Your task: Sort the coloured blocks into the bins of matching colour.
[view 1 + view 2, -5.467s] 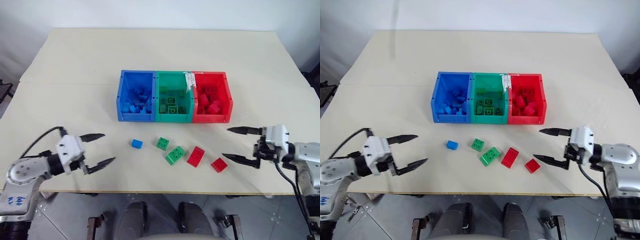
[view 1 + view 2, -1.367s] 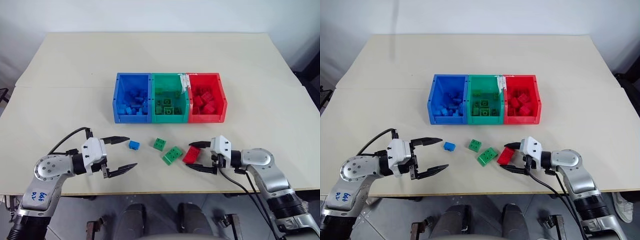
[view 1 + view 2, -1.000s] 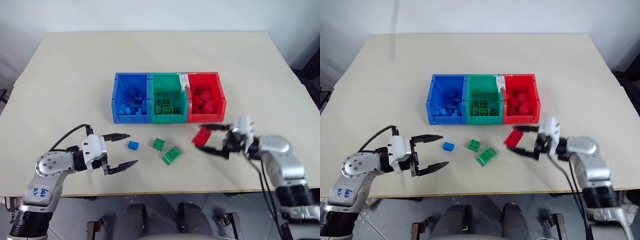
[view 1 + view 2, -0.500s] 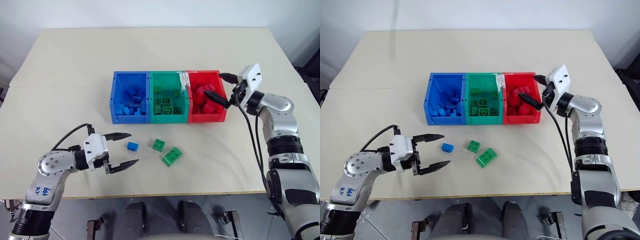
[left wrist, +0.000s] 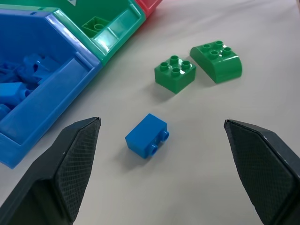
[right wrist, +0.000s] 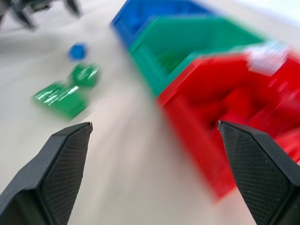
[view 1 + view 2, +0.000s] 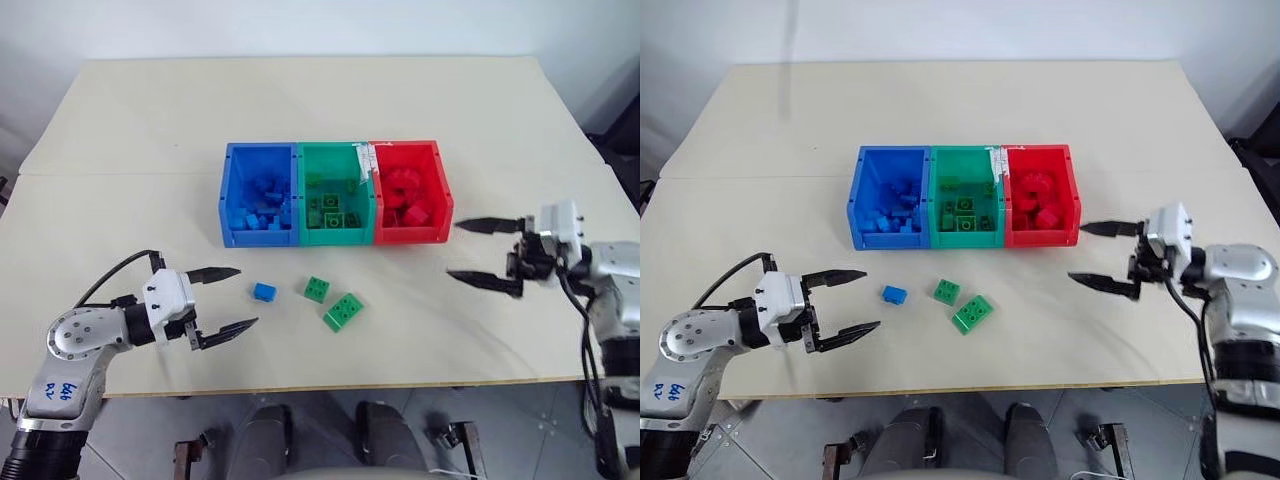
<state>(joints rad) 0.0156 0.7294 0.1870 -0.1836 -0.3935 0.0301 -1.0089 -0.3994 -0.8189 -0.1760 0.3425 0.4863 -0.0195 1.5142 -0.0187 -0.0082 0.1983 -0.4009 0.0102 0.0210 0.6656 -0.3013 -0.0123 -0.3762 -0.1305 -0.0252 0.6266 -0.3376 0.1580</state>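
Note:
Three joined bins stand mid-table: blue (image 7: 258, 238), green (image 7: 335, 238) and red (image 7: 412, 235), each holding blocks of its own colour. On the table in front of them lie a small blue block (image 7: 264, 292), a square green block (image 7: 317, 289) and a longer green block (image 7: 343, 311). My left gripper (image 7: 248, 296) is open and empty, with its fingertips just left of the blue block. The left wrist view shows that blue block (image 5: 146, 136) lying ahead between the two fingers. My right gripper (image 7: 453, 249) hangs open and empty, right of the red bin.
The cream table (image 7: 300, 100) has broad free surface behind the bins and at both sides. Its front edge runs close below the loose blocks. A seam (image 7: 120, 175) crosses the table at the left.
The right gripper carried a red block up to the red bin, let it go there, and swung away to the bin's right. The left gripper drew back slightly to the left.

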